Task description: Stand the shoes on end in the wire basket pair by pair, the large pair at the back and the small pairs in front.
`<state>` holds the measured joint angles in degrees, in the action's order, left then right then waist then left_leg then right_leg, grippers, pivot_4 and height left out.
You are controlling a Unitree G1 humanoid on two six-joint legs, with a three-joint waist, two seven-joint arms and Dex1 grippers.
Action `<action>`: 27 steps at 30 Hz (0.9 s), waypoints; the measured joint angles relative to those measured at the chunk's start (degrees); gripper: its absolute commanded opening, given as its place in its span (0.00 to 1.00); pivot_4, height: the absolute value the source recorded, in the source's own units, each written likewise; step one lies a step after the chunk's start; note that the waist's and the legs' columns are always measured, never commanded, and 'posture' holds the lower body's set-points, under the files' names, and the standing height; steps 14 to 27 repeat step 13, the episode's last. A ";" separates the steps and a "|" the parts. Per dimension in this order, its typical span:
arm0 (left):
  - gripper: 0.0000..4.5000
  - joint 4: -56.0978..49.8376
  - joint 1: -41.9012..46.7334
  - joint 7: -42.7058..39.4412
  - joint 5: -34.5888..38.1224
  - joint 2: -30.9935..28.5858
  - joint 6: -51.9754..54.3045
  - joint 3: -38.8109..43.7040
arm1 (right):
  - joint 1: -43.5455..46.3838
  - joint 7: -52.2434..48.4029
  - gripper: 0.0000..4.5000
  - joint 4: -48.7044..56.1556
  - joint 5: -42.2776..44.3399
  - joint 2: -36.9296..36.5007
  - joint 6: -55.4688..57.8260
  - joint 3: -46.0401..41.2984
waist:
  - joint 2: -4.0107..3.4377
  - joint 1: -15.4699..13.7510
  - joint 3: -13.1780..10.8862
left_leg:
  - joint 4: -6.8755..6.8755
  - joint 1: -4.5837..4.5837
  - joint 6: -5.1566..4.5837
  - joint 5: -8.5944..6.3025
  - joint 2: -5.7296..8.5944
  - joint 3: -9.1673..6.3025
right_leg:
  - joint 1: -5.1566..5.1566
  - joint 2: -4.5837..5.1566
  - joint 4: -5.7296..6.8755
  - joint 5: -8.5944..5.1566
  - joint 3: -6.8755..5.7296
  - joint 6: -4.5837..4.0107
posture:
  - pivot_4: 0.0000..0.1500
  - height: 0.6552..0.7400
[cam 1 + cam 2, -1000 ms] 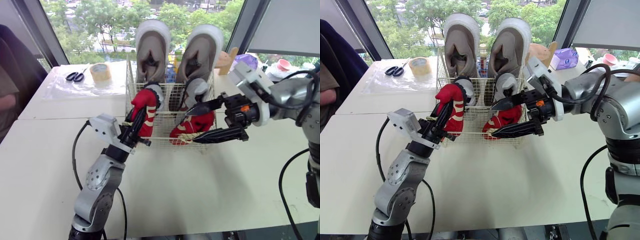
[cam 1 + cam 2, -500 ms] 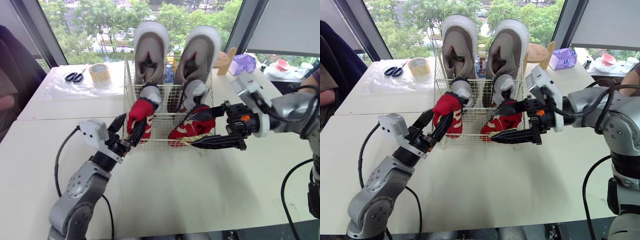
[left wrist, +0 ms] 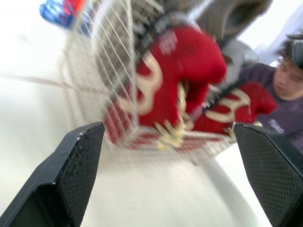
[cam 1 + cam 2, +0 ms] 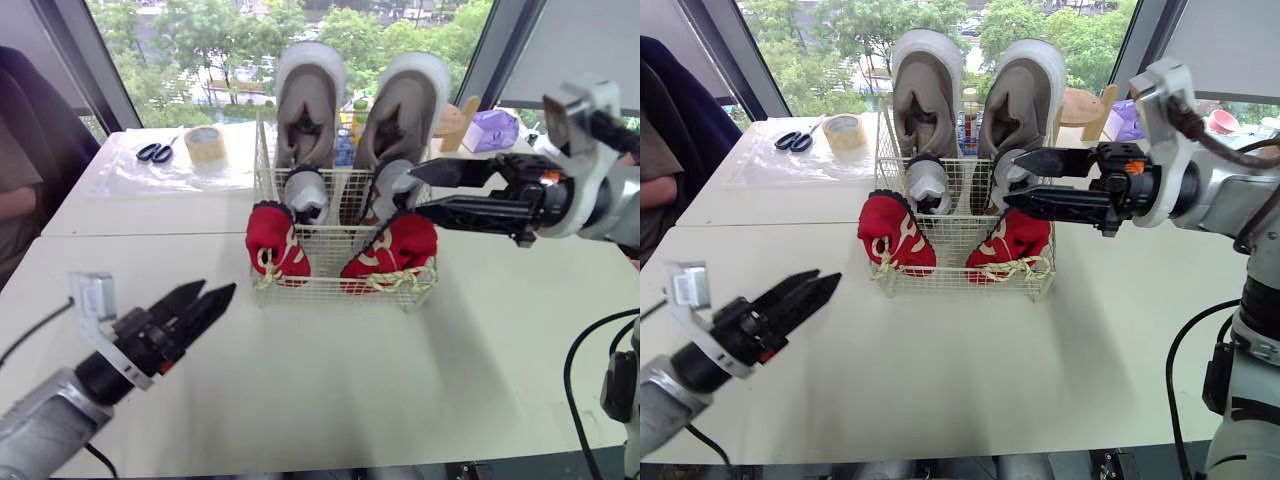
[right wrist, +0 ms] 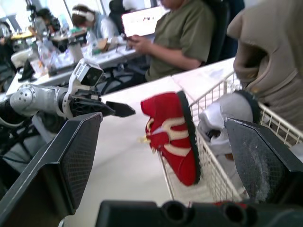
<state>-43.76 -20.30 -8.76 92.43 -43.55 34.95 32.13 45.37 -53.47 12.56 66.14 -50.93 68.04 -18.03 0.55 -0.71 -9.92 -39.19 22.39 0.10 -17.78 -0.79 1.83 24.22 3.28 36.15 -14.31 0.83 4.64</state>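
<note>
The wire basket (image 4: 330,288) holds three pairs standing on end. The large taupe pair (image 4: 308,100) is at the back, a small grey pair (image 4: 305,190) in the middle, and the red pair in front. The left red shoe (image 4: 275,240) and the right red shoe (image 4: 402,245) lean against the front wall. My left gripper (image 4: 216,290) is open and empty, low over the table, near and left of the basket. My right gripper (image 4: 415,190) is open and empty, hovering over the basket's right side, beside the right grey shoe (image 4: 392,180).
Scissors (image 4: 152,152) and a roll of tape (image 4: 203,143) lie on the far table at the left. A purple box (image 4: 490,128) stands at the back right. A person sits at the left edge (image 4: 15,190). Bare tabletop (image 4: 330,380) lies in front of the basket.
My left gripper opened, let go of the left red shoe and drew back to the near left. The shoe stays standing in the basket. My right gripper rose above the right red shoe.
</note>
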 measured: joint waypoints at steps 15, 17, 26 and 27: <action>0.99 7.90 -8.40 -13.35 -13.89 -5.61 6.12 1.22 | -33.37 -2.88 1.00 -2.91 -10.36 -6.78 -7.25 -8.20 | 0.01 0.42 0.01 | 0.07 -0.10 -0.21 -0.12 -0.14 0.55 | 0.13 -0.41 -0.05 -0.01 0.32 0.05 | 1.00 1.00; 0.99 7.90 -8.40 -13.35 -13.89 -5.61 6.12 1.22 | -33.37 -2.88 1.00 -2.91 -10.36 -6.78 -7.25 -8.20 | 0.01 0.42 0.01 | 0.07 -0.10 -0.21 -0.12 -0.14 0.55 | 0.13 -0.41 -0.05 -0.01 0.32 0.05 | 1.00 1.00; 0.99 7.90 -8.40 -13.35 -13.89 -5.61 6.12 1.22 | -33.37 -2.88 1.00 -2.91 -10.36 -6.78 -7.25 -8.20 | 0.01 0.42 0.01 | 0.07 -0.10 -0.21 -0.12 -0.14 0.55 | 0.13 -0.41 -0.05 -0.01 0.32 0.05 | 1.00 1.00; 0.99 7.90 -8.40 -13.35 -13.89 -5.61 6.12 1.22 | -33.37 -2.88 1.00 -2.91 -10.36 -6.78 -7.25 -8.20 | 0.01 0.42 0.01 | 0.07 -0.10 -0.21 -0.12 -0.14 0.55 | 0.13 -0.41 -0.05 -0.01 0.32 0.05 | 1.00 1.00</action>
